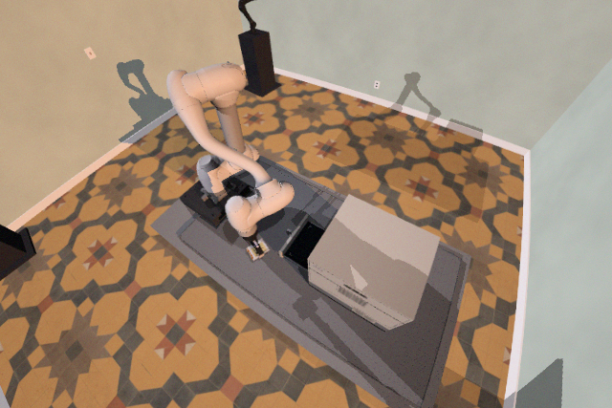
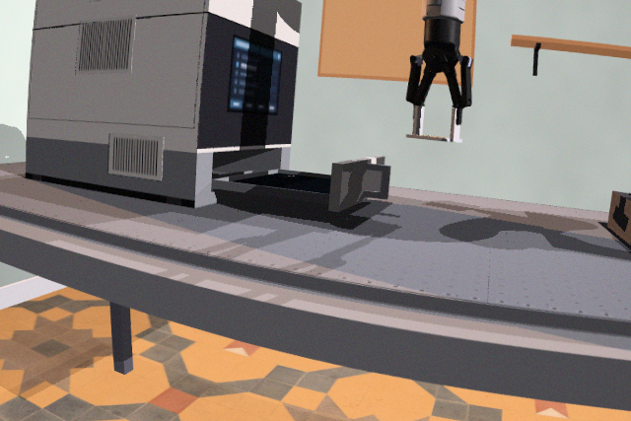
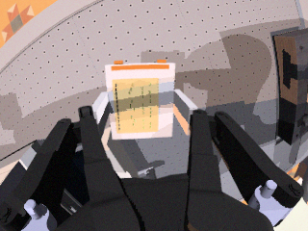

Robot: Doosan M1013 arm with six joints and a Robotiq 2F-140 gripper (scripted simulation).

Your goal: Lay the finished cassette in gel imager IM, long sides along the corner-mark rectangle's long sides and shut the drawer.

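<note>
The cassette FINISHED [image 1: 253,249] [image 2: 433,138] [image 3: 137,106] is a flat white plate with a yellow gel face, an orange stripe and two orange tabs. My gripper [image 1: 255,244] [image 2: 437,135] [image 3: 141,100] is shut on its two opposite sides and holds it roughly level, high above the deck. The imager IM [image 1: 375,255] [image 2: 116,101] stands with its drawer [image 2: 342,186] pulled out. The dark glass [image 1: 307,244] [image 2: 306,181] inside shows nothing on it; the corner marks cannot be made out. The gripper and cassette are outside the drawer, beyond its front panel and higher than it.
The drawer's handle [image 2: 381,181] juts out from the front panel towards the arm's side. A dark box [image 1: 200,205] [image 2: 622,217] [image 3: 293,89] stands on the deck [image 2: 534,273] near the arm's base. IM's tall housing rises directly behind the drawer.
</note>
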